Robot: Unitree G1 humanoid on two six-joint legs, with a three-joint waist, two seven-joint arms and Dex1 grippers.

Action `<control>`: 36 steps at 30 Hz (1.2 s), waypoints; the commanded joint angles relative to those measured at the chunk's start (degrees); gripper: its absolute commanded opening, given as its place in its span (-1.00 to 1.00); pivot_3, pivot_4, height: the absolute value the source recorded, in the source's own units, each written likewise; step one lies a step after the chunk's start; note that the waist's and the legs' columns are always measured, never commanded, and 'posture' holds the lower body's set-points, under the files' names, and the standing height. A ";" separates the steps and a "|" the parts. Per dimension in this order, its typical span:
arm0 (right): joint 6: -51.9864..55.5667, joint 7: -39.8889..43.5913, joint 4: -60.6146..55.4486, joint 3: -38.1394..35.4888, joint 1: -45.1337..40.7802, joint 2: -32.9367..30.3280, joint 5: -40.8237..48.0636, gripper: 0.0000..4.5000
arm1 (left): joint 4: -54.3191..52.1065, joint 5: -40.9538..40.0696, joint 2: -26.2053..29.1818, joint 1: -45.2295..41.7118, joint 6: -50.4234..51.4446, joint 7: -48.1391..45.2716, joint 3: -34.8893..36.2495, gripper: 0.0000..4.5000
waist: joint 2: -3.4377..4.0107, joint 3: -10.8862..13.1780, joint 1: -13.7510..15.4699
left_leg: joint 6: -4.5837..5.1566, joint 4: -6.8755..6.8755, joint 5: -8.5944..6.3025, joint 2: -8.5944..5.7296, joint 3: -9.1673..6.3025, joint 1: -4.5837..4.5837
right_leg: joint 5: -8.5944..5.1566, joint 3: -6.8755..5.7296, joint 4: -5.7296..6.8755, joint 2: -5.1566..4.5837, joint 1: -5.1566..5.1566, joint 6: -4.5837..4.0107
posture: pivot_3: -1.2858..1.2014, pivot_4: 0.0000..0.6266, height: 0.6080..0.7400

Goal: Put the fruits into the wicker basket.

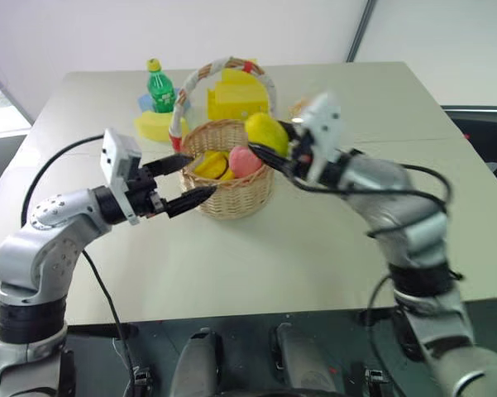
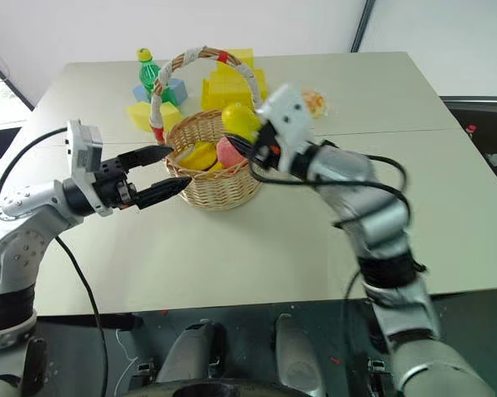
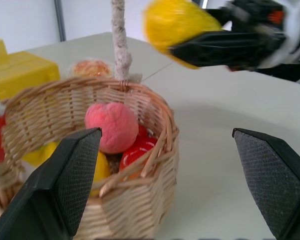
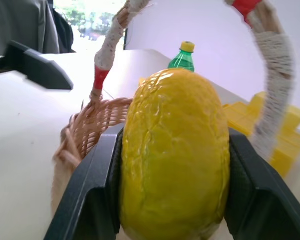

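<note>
The wicker basket (image 1: pixel 231 194) stands mid-table, its white and red handle arching over it. Inside lie a pink peach (image 3: pixel 112 125), a glossy red fruit (image 3: pixel 137 150) and yellow bananas (image 1: pixel 211 164). My right gripper (image 1: pixel 265 139) is shut on the yellow lemon (image 4: pixel 172 160) and holds it just above the basket's right rim, in front of the handle. At the basket's left side my left gripper (image 1: pixel 200 175) stands open, pointing toward the basket with nothing between its fingers.
Behind the basket stand a green bottle (image 1: pixel 160 87), a yellow boxy plastic toy (image 1: pixel 238 95) and a yellow wedge block (image 1: pixel 153 126). A tan bun (image 2: pixel 314 101) lies to the back right. The table (image 1: pixel 314 248) is bare in front.
</note>
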 commanded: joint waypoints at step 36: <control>-16.87 -7.38 22.25 -11.80 -0.56 11.12 -3.59 0.93 | -1.75 1.58 -4.38 -3.20 -4.45 4.86 -5.34 1.00 | 0.01 0.02 -0.45 | 0.00 -0.11 0.00 -0.03 0.14 0.00 | 0.01 0.08 0.03 -0.04 -0.10 -0.01 | 0.03 -0.52 1.00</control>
